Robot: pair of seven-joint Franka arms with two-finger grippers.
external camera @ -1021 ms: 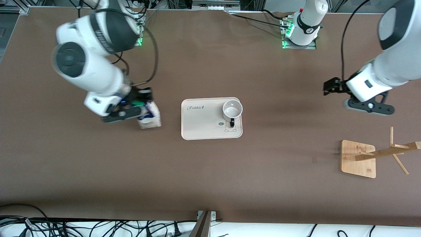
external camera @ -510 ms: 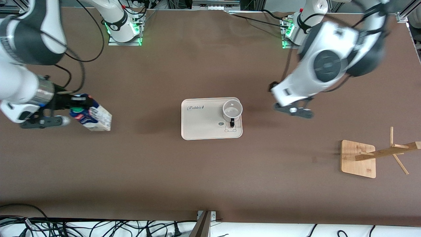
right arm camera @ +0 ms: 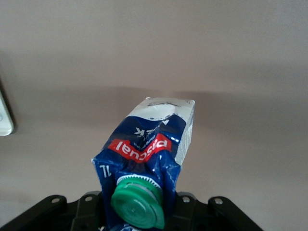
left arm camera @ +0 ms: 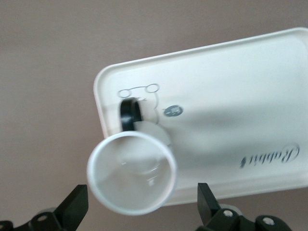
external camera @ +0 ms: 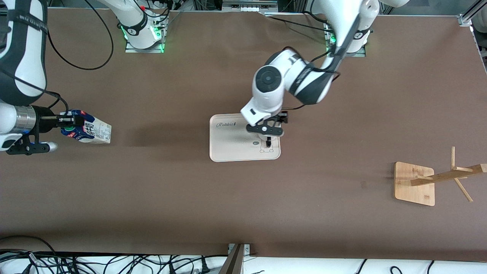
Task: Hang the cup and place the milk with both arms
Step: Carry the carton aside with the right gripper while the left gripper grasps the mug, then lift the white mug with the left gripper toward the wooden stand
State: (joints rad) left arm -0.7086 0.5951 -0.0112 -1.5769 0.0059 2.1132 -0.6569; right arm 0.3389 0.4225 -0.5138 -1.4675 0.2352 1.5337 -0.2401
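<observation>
The white cup (left arm camera: 131,173) stands upright on a corner of the cream tray (external camera: 228,146). In the front view only its black handle (external camera: 268,143) shows below my left gripper (external camera: 269,127). In the left wrist view that gripper (left arm camera: 139,208) is open just above the cup, one fingertip (left arm camera: 73,206) on each side of the rim. My right gripper (external camera: 71,123) is shut on the top of the blue and white milk (external camera: 89,131) and holds it tilted over the table at the right arm's end. The right wrist view shows its green cap (right arm camera: 138,202).
A wooden rack (external camera: 414,183) with slanting pegs stands at the left arm's end of the table, nearer the front camera than the tray. The tray also shows in the left wrist view (left arm camera: 231,91). Cables lie along the front edge.
My right arm has carried the milk away from the tray toward its own end. My left arm has swung from its end to over the cup.
</observation>
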